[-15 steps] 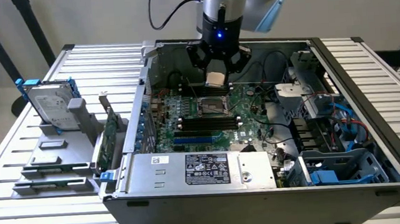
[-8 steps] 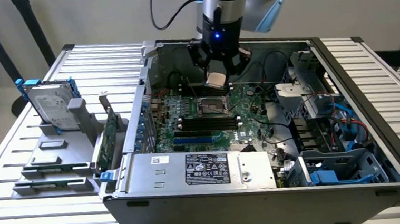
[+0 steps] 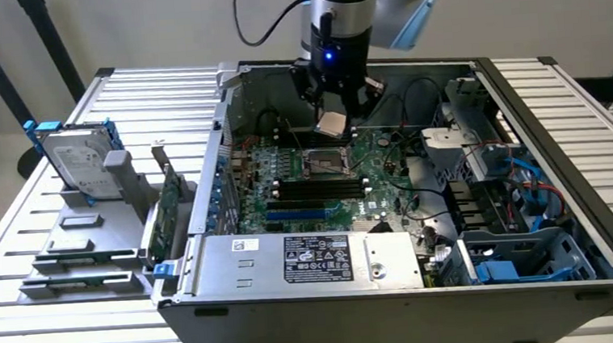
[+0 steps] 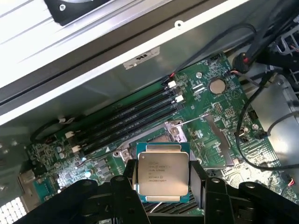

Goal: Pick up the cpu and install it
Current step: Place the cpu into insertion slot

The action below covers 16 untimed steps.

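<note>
Wrist view first, Mia says: where is the cpu [image 4: 162,170]?

Ben: It is in the end effector [image 4: 163,186]. The two black fingers [image 4: 127,186] squeeze it, one on each side. Its flat silver top faces the camera, and it has small writing on it.

Mia: Is it in its place yet?

Ben: No. It hangs in the air over the green board [image 4: 210,121]. The square socket [image 4: 152,136] on the board sits just past the chip.

Mia: What else is on the board?

Ben: Long black slots [image 4: 135,119] run side by side next to the socket. A round silver battery [image 4: 216,86] sits further off. Black cables [image 4: 240,140] loop near the board's edge.

Mia: Now the exterior view. What do you see?

Ben: The arm [image 3: 344,7] comes down into the open computer case [image 3: 402,306]. The cpu is at its tip, above the socket and not touching it.

Mia: And around that?

Ben: A grey box with a label [image 3: 313,260] sits inside the case at the near end. The case lies on a table [image 3: 589,119] made of metal slats. On the exterior view's left, outside the case, a silver hard drive [image 3: 77,163] with blue rails stands in a grey holder. A long green card [image 3: 167,213] stands just beside the case wall.
</note>
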Motion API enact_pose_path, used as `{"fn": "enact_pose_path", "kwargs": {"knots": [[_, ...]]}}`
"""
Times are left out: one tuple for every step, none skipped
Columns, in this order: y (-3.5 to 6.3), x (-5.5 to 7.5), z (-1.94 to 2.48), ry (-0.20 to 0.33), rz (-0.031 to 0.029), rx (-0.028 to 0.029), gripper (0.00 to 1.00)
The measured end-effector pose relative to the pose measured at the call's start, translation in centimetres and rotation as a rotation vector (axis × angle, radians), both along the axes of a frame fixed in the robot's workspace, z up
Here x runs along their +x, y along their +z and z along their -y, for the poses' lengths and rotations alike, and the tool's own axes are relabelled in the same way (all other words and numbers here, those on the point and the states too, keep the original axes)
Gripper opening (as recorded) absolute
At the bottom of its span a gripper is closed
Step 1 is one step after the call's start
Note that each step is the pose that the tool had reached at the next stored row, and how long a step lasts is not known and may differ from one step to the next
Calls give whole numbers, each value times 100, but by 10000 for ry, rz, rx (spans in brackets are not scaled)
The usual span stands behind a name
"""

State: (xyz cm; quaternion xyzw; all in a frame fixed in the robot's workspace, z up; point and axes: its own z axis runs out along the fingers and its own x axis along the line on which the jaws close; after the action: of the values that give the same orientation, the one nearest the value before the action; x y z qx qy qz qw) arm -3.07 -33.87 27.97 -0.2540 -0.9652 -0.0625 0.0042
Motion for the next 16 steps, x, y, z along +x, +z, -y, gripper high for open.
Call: {"fn": "enact_pose_path", "kwargs": {"knots": [[-3, 0, 0, -180, -2, -1, 55], [-5, 0, 0, -360, -4, -1, 55], [-8, 0, 0, -540, -6, -1, 55], [-11, 0, 0, -737, -8, 0, 55], [-14, 0, 0, -916, -9, -1, 55], [-17, 0, 0, -1096, -11, 0, 55], [-21, 0, 0, -1275, -12, 1, 55], [-26, 0, 0, -1456, -12, 1, 55], [-32, 0, 0, -1636, -13, 1, 55], [-40, 0, 0, -1815, -13, 0, 55], [-48, 0, 0, -2006, -13, 1, 55], [-56, 0, 0, -2186, -13, 1, 55], [-65, 0, 0, -2366, -13, 1, 55], [-73, 0, 0, -2545, -13, 1, 55], [-82, 0, 0, -2726, -13, 1, 55], [-91, 0, 0, -2905, -15, 0, 55]]}}
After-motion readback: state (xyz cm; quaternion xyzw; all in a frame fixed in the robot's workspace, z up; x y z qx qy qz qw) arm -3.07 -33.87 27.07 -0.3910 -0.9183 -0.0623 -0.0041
